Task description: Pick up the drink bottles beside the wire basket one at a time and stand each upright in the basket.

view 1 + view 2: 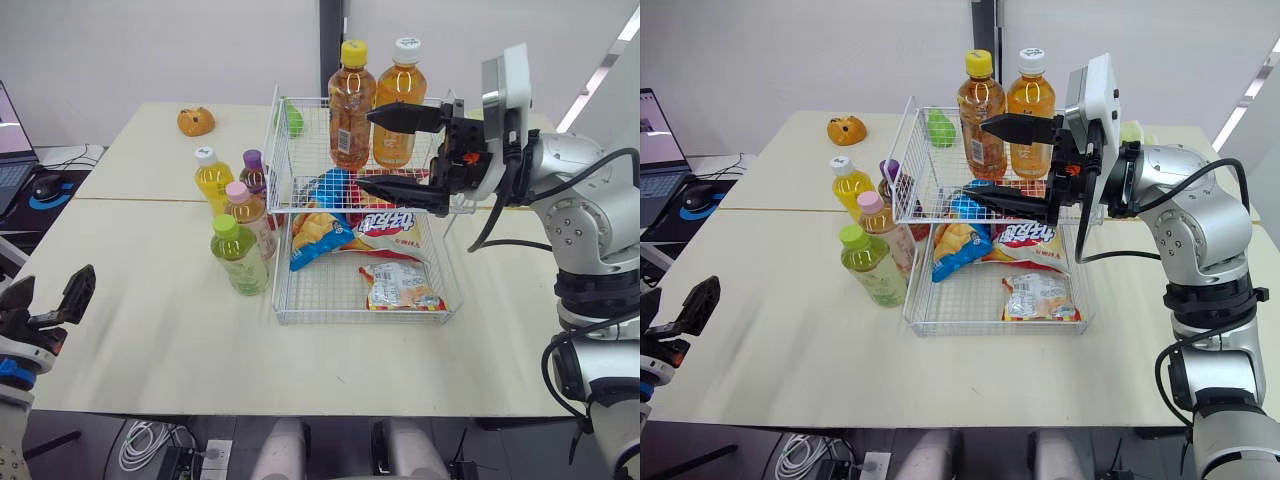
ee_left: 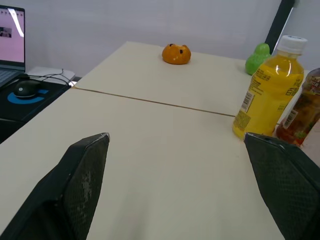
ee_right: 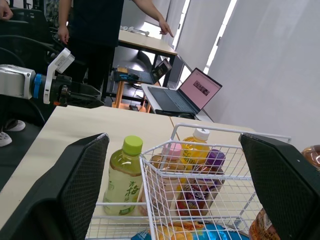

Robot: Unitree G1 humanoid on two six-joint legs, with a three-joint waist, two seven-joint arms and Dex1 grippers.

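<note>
Head view: the right tool (image 1: 365, 150) is held open, empty, over the wire basket (image 1: 283, 160); the green-capped bottle (image 1: 239, 257) is stood upright just beyond its left wall. Left wrist view: the left tool (image 2: 176, 137) is spread open, with the yellow bottle (image 2: 265, 90) ahead. Right wrist view: the green-capped bottle is seen past the wire.

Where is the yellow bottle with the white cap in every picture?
Left eye: yellow bottle left of the wire basket.
Right eye: bottle same spot.
Left wrist: bottle beyond the left claw.
Right wrist: bottle behind basket wire.
Landmark: dark red bottle beside it.
</note>
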